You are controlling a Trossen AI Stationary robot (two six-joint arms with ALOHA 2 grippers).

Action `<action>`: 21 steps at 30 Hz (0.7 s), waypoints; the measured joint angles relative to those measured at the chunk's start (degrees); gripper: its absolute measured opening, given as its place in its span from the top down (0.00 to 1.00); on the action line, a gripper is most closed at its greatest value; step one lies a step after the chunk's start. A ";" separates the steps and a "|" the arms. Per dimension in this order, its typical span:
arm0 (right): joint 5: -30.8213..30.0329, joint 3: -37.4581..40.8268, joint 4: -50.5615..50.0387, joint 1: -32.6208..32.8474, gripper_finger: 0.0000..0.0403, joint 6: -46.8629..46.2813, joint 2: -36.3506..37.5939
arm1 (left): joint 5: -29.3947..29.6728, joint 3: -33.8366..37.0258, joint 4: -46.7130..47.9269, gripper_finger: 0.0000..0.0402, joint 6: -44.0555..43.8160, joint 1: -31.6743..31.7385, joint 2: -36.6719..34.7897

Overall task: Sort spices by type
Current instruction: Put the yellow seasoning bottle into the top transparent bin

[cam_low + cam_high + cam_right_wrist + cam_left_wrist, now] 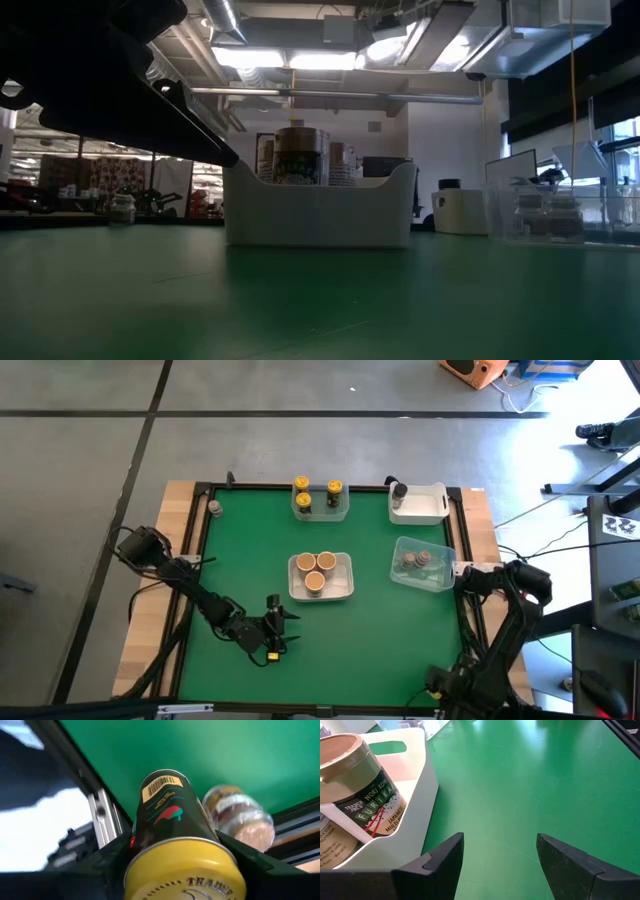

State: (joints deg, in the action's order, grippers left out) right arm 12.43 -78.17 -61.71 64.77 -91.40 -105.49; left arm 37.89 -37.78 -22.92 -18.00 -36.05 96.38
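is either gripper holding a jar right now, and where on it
The right gripper holds a yellow-capped jar, its fingers on either side of the jar near the cap. The left gripper is open over bare mat, holding nothing.

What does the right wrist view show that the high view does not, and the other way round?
Only the right wrist view shows the right gripper holding a yellow-capped jar with a dark green label, lying between its fingers.

Only the high view shows the whole layout: the tub of yellow-capped jars at the far edge, the white tub beside it, the centre tub of tan-capped jars, and the left gripper, open over bare green mat.

Both show the green mat, but only the high view shows the clear tub of brown-capped jars at the table's right edge.
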 joint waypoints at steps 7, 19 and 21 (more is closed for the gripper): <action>-3.19 -0.37 -0.46 -5.44 0.40 0.66 0.24 | 0.00 0.00 -0.02 0.42 -0.14 0.00 0.00; -21.93 -8.51 -10.50 -15.84 0.40 15.96 0.36 | 0.00 0.00 -0.04 0.42 -0.07 0.00 0.00; -26.22 -10.07 -12.40 -17.40 0.40 18.37 0.39 | 0.00 0.00 -0.04 0.42 -0.04 0.00 0.00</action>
State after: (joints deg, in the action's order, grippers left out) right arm -13.80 -88.25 -74.12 47.37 -73.03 -105.10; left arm 37.89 -37.78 -22.96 -18.04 -36.05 96.38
